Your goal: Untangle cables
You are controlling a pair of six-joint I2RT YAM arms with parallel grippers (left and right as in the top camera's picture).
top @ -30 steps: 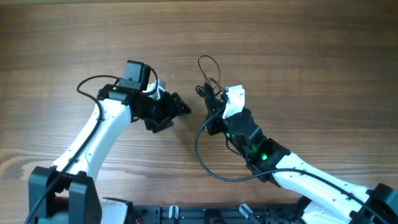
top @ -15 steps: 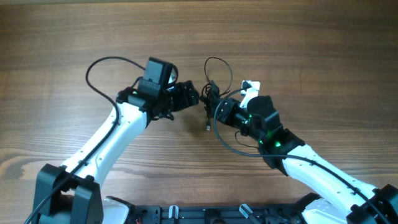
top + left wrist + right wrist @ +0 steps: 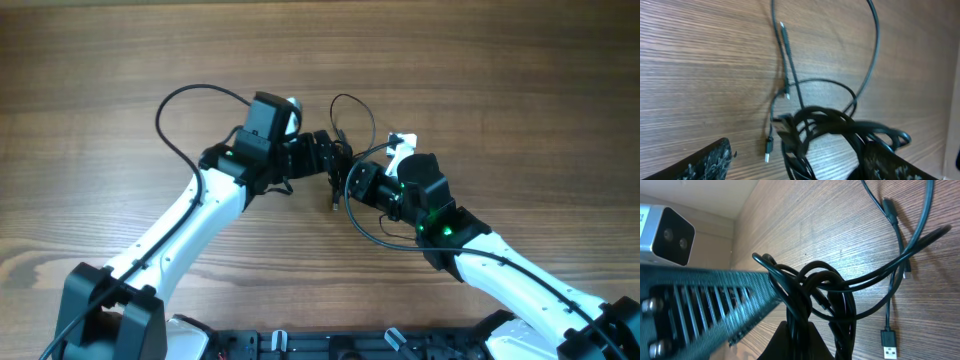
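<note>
The cables [image 3: 341,160] are a knotted bundle of thin black wires between my two grippers, with one loop [image 3: 352,100] reaching toward the far side and a plug end [image 3: 333,203] hanging toward the near side. My right gripper [image 3: 353,181] is shut on the bundle; in the right wrist view its jaws [image 3: 801,339] pinch several strands of the knot [image 3: 815,287]. My left gripper [image 3: 326,156] is open, and in the left wrist view its fingers [image 3: 800,157] stand either side of the bundle [image 3: 822,127]. A USB plug [image 3: 768,150] hangs from the bundle and also shows in the right wrist view [image 3: 889,346].
The wooden table [image 3: 500,80] lies all around. Thicker black arm cables [image 3: 365,228] loop out from the left arm [image 3: 190,93] and under the right wrist. The left gripper's ribbed finger [image 3: 715,300] sits right against the knot in the right wrist view.
My left arm has swung right and its open gripper has reached the bundle. My right gripper moved the bundle a little down, then held still.
</note>
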